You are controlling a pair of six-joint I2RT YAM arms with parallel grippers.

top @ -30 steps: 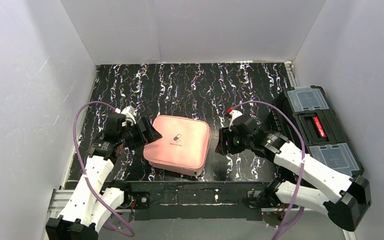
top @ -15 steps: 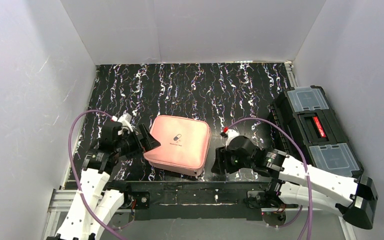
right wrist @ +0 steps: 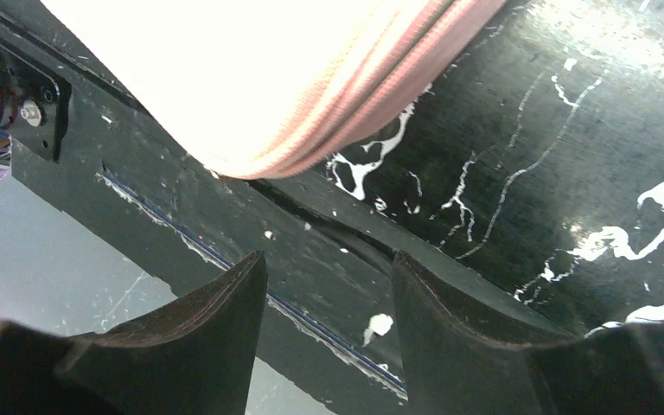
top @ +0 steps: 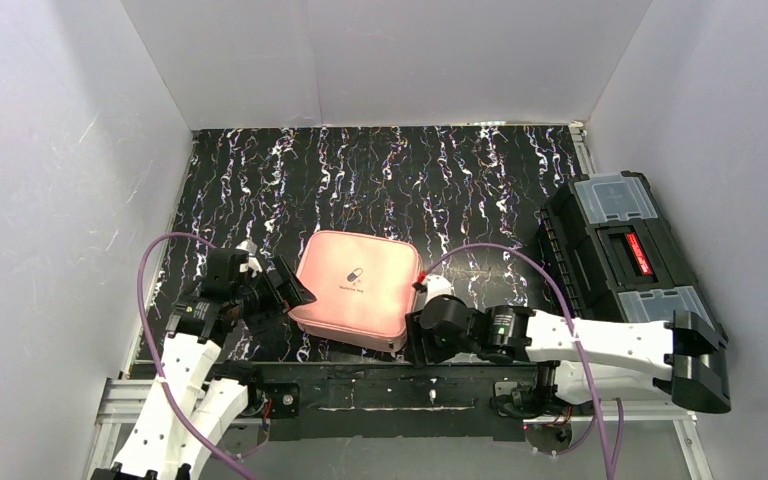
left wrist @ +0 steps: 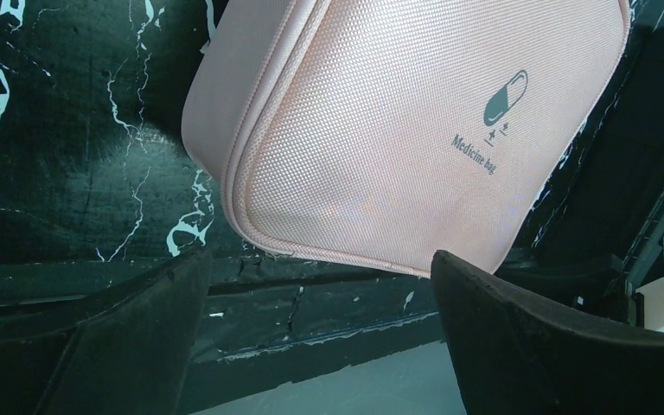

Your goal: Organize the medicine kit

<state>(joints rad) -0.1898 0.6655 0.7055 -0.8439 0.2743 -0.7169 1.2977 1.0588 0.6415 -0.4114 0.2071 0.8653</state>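
Pink woven fabric, closed all round: the medicine kit (top: 356, 289) lies flat, lid up, just left of the middle of the counter (top: 380, 180). Its near corner sits close to the counter's near edge.

Edges and room: bare black marbled surface runs from the kit's far side to the far edge. A narrower strip lies between the kit and the black toolbox (top: 625, 255) at the right edge. White walls (top: 50, 150) close the left, far and right sides. Along the near edge there is little margin, and the right wrist view shows the counter's lip directly under my right fingers.

Orientation: the kit is a rounded square, so it has no marked long axis. It sits skewed to the counter edges. The pill logo faces up, with its lettering on the side toward the near edge.

Jaws: my left gripper (left wrist: 316, 259) is spread wide, level with the kit's left near corner and not touching it. My right gripper (right wrist: 327, 259) is spread, just short of the kit's right near corner, and pinches nothing.

Change: one second ago my right gripper stood beside the kit's right side. It has since come down toward the near edge. My left gripper has drawn back slightly toward the near left corner. The kit has not shifted.
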